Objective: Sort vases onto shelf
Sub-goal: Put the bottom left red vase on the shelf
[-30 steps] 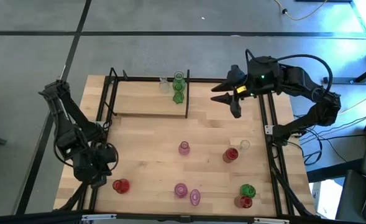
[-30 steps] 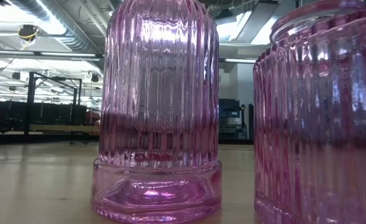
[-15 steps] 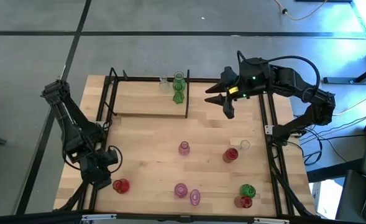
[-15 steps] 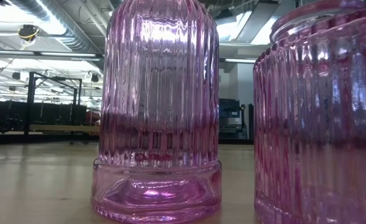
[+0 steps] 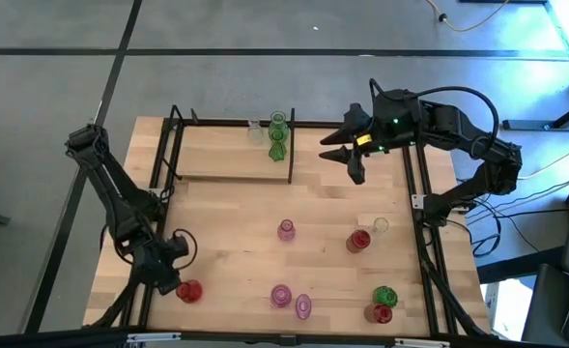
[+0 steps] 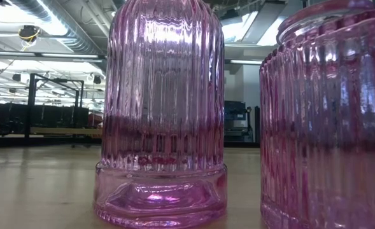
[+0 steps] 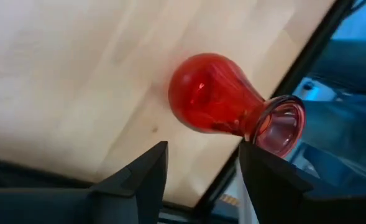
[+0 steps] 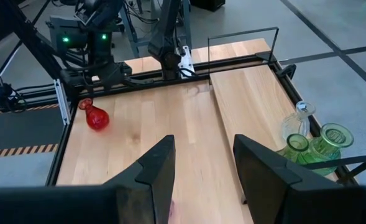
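Note:
A red vase (image 7: 212, 93) stands upright on the tabletop near the table's near left corner. My left gripper (image 7: 201, 177) is open just short of it, touching nothing; in the high view this gripper (image 5: 172, 277) is beside the vase (image 5: 189, 290). The shelf (image 5: 221, 153) at the far side holds a clear vase (image 5: 255, 131) and two green vases (image 5: 278, 135) at its right end. My right gripper (image 5: 347, 155) hangs open to the right of the shelf, above the table, with nothing between its fingers (image 8: 158, 171).
More vases stand on the table: pink (image 5: 286, 229), red (image 5: 358, 240), clear (image 5: 381, 225), two pink (image 5: 292, 301) near the front edge, and green (image 5: 384, 296) with red (image 5: 379, 312) at the near right. The low view is filled by two pink vases (image 6: 162, 114). Black rails (image 5: 427, 261) edge the table.
My left gripper has moved down, closing on the red vase, and has opened. My right gripper has shifted a little toward the table's left, nearer the shelf, then kept still. No vase has moved.

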